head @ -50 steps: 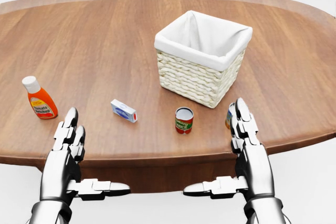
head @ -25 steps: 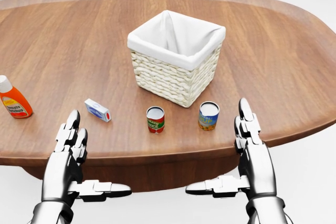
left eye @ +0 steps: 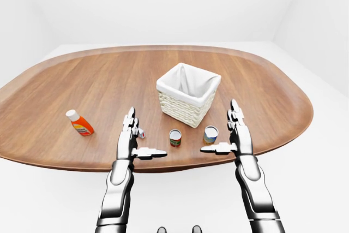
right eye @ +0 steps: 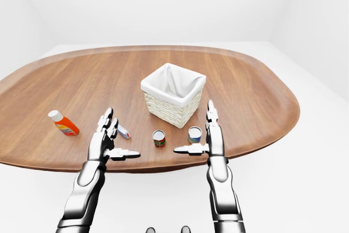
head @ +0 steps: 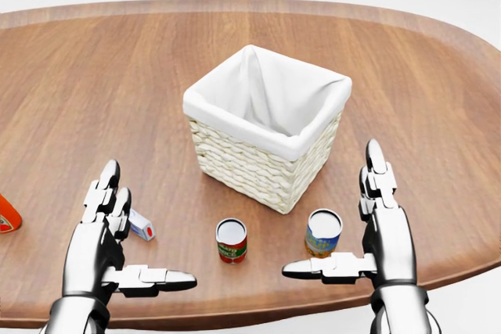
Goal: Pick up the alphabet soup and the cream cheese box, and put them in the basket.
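Near bottom centre of head view: tomato sauce (head: 232, 241), small can with red and green label, upright on the counter (head: 117, 84), between the two hands. Just right of it, apart, the alphabet soup, a second can (head: 322, 233) with blue and yellow label, also upright, close to the thumb of the right robot hand (head: 352, 232). Cream cheese box (head: 142, 225) left of the tomato sauce can, lying flat, white and blue with a red end; mostly hidden behind the fingers of the left robot hand (head: 117, 236), contact not clear from head view. In right-eye view the box (right eye: 124, 131) shows just right of the left fingers, seemingly apart.

Basket (head: 235, 158) above both cans, pale wicker with white cloth lining folded over the rim, set cornerwise, nothing visible inside. Cans near its lower corner, not touching.

Left robot hand: spread, fingers extended upward in view, thumb pointing right, holding nothing. Right robot hand: spread likewise, fingers straight, thumb pointing left toward the blue-labelled can, holding nothing. Both hands hovering over the near counter edge, thumbs facing each other.

Far left: orange sauce bottle (left eye: 80, 123) with white cap, tilted, well apart from the rest; only a sliver at left edge of head view. Counter large, oval, brown wood grain; white room around.
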Robot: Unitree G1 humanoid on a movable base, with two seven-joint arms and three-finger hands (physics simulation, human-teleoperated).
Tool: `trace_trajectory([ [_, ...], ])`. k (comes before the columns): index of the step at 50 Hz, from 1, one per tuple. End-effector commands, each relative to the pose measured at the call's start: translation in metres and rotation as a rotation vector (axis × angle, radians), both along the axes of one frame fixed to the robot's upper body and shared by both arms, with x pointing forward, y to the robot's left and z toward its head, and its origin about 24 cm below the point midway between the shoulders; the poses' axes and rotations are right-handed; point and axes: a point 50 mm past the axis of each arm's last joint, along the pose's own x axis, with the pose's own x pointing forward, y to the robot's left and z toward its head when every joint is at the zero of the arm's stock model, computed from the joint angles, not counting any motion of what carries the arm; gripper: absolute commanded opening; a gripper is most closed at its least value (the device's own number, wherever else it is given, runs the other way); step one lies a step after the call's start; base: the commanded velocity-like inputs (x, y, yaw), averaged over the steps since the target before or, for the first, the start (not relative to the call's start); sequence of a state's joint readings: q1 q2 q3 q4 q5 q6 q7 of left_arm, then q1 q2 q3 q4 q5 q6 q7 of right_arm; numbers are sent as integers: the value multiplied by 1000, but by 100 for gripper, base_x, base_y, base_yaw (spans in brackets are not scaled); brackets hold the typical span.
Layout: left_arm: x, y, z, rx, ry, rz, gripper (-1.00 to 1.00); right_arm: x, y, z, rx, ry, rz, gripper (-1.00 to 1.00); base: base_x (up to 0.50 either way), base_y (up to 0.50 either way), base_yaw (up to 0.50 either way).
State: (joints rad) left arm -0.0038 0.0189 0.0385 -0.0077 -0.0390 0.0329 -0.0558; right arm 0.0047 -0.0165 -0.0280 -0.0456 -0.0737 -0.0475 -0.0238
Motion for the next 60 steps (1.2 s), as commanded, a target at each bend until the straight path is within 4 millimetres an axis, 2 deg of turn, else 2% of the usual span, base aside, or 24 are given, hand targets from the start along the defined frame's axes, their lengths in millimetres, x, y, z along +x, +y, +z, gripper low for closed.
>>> trace_trajectory([
  [1,0,1,2,-1,-8,6,100,2,-3,-4,-7,14,-16,100,0,0,0],
  [14,3,10,4,22,-18,68,100,2,-3,-6,-17,36,-18,100,0,0,0],
  [19,6,22,3,175,-41,185,100,4,-4,-10,-31,42,-19,100,0,0,0],
  [26,7,24,5,229,-75,194,100,3,-5,-8,-24,33,-12,100,0,0,0],
  [30,6,27,10,274,-78,210,100,1,-5,-11,-23,88,2,100,0,0,0],
  [35,-1,30,24,280,-69,206,100,-17,-6,8,-94,59,67,100,0,0,0],
  [38,-8,30,25,291,-64,203,100,-35,-14,33,-112,-34,73,100,0,0,0],
  [41,-12,28,25,297,-63,195,100,-44,-18,24,-108,9,47,100,0,0,0],
  [42,-12,28,18,308,-48,193,100,-46,-17,10,-137,44,36,100,0,0,0],
  [44,-13,30,13,313,-41,195,100,-47,-17,4,-182,38,22,100,0,0,0],
  [50,-12,29,1,312,-21,191,100,-46,-26,4,-205,40,-25,100,10,0,0],
  [60,-12,29,-2,305,-13,186,100,-50,-26,-7,-239,90,-20,100,31,0,0],
])
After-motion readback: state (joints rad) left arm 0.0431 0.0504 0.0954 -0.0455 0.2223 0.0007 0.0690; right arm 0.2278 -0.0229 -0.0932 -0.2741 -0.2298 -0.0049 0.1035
